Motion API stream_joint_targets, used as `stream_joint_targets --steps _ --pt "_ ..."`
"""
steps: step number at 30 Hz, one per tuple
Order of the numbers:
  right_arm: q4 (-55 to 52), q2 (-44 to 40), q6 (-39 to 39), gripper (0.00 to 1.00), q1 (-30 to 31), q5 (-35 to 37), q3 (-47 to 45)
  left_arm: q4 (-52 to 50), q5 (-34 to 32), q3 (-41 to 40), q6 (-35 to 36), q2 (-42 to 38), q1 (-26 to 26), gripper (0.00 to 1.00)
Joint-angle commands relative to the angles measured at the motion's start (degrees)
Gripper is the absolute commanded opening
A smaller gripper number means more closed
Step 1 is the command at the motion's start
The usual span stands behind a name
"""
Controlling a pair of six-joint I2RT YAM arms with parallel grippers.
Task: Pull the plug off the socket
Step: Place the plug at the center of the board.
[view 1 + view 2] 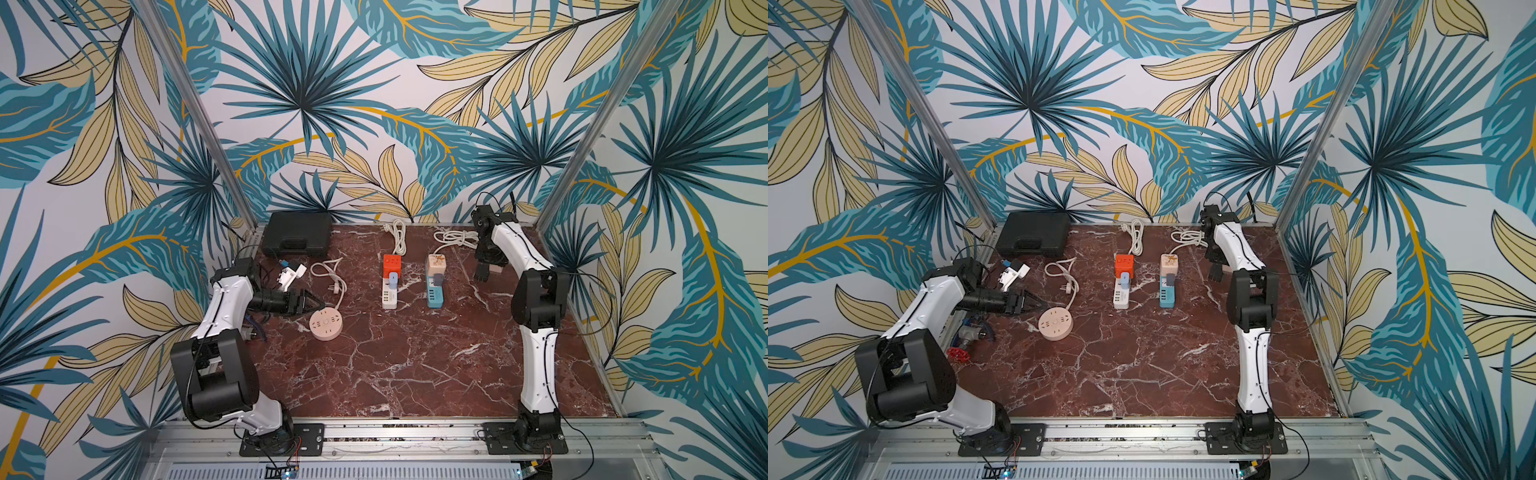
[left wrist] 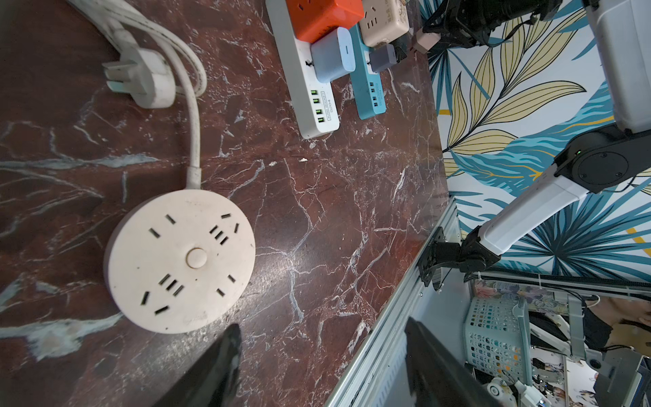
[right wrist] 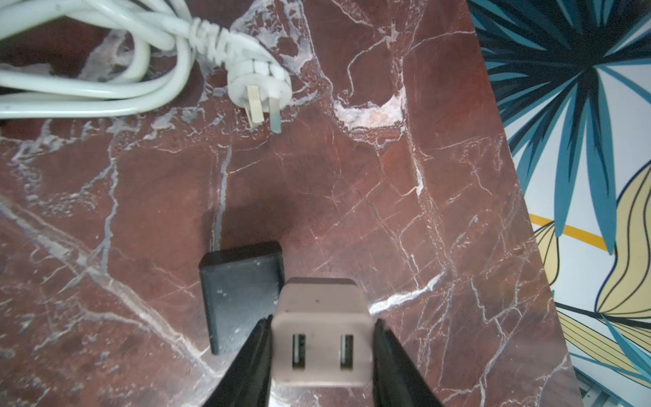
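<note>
My right gripper is shut on a beige plug with two USB ports, held low over the table at the back right, clear of every socket. A black plug lies on the table right beside it. In both top views a white socket strip carries an orange cube and a light-blue plug. A blue socket strip carries a beige cube and a grey plug. My left gripper stands open and empty next to a round pink socket.
The round socket's own white plug and cord lie loose behind it. Another white corded plug lies beyond the right gripper. A black case sits at the back left, with small white parts and a red valve near the left arm.
</note>
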Motion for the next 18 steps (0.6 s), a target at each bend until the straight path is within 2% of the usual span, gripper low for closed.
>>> stream_joint_targets --steps 1,7,15,16,18 --pt "-0.37 1.26 1.11 0.00 -1.74 1.47 0.32 0.23 0.35 -1.25 0.39 -0.42 0.23 0.75" --pt "0.26 2.03 -1.33 0.00 -3.79 -0.59 0.60 0.26 0.35 -1.28 0.27 -0.56 0.23 0.75" --pt "-3.26 6.28 0.78 0.00 -4.25 -0.51 6.78 0.39 0.17 -1.46 0.22 -1.12 0.23 0.75" --pt "-3.47 7.03 0.65 0.05 -4.32 -0.56 7.69 0.44 0.22 -1.47 0.22 -1.08 0.23 0.75" --pt "-4.24 8.45 0.86 0.09 -4.42 -0.81 9.15 0.28 0.29 -1.37 0.26 -0.84 0.23 0.75"
